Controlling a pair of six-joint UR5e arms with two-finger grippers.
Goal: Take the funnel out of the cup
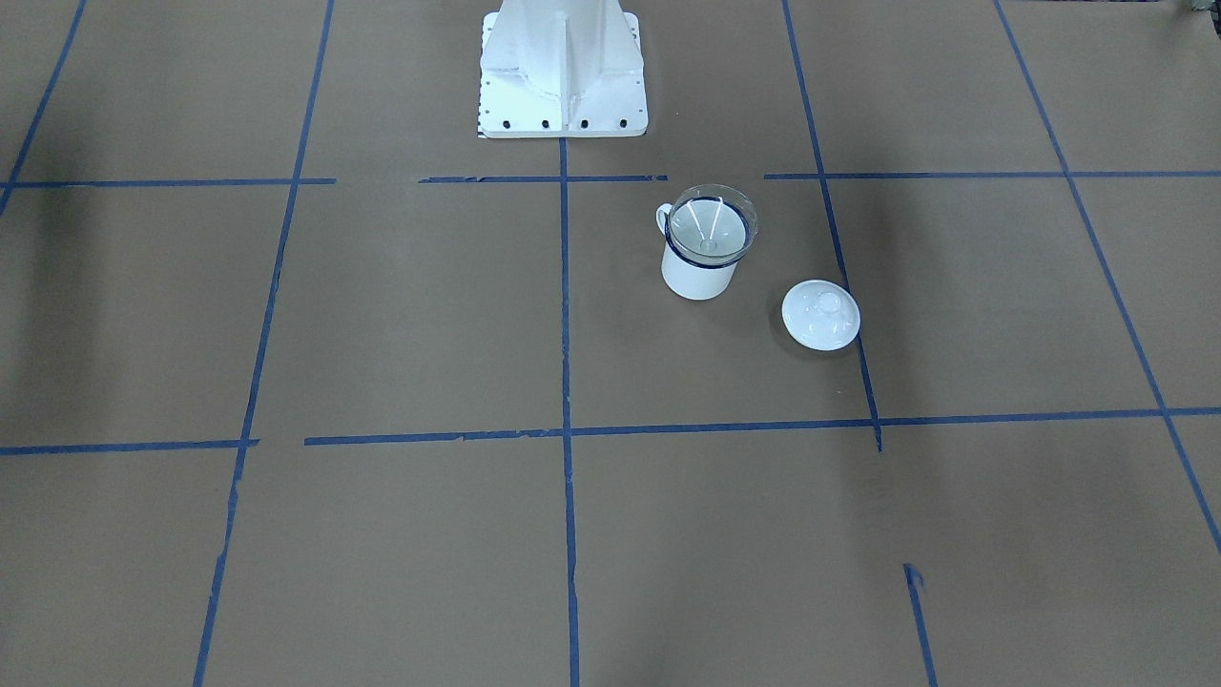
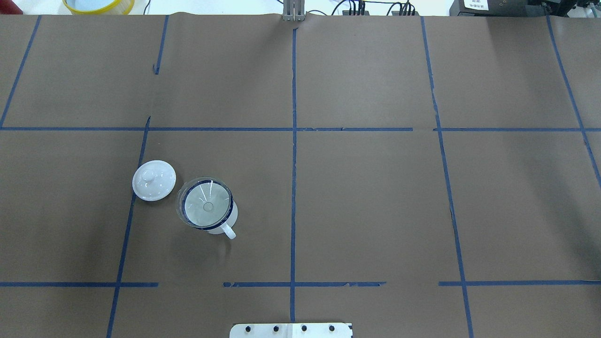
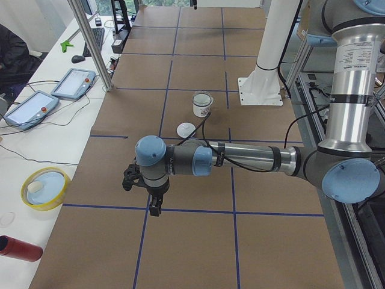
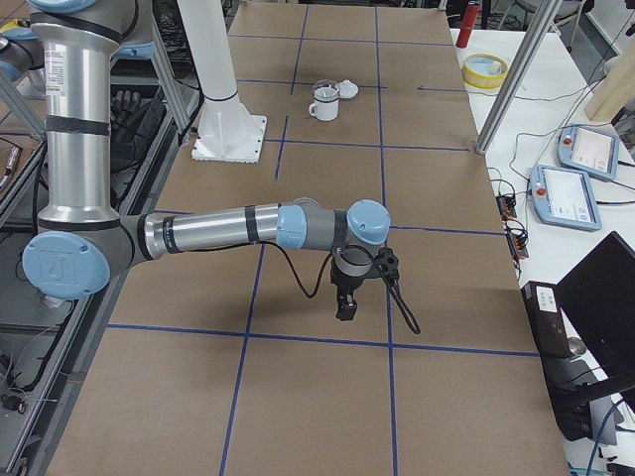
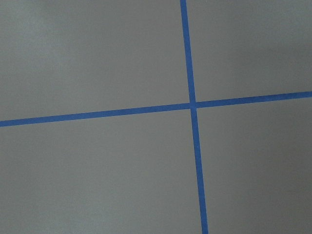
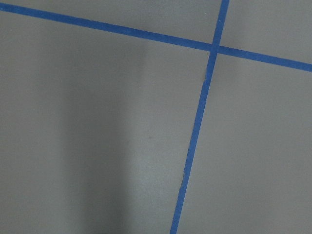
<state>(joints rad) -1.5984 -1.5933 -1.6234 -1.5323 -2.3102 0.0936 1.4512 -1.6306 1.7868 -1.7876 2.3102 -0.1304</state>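
Observation:
The white enamel cup (image 1: 699,272) with a dark blue rim stands upright on the brown table, on my left half. The clear funnel (image 1: 711,224) sits in its mouth, spout down. Both also show in the overhead view, the cup (image 2: 232,217) with the funnel (image 2: 205,204) in it. My left gripper (image 3: 155,208) hangs over the table far from the cup, seen only in the left side view; I cannot tell whether it is open or shut. My right gripper (image 4: 345,307) is likewise far off, seen only in the right side view; I cannot tell its state either.
A round white domed lid (image 1: 820,315) with a knob lies on the table beside the cup, also in the overhead view (image 2: 154,180). The white robot base (image 1: 563,76) stands behind. A yellow bowl (image 3: 45,188) and control tablets (image 3: 72,83) lie beyond the table's far edge.

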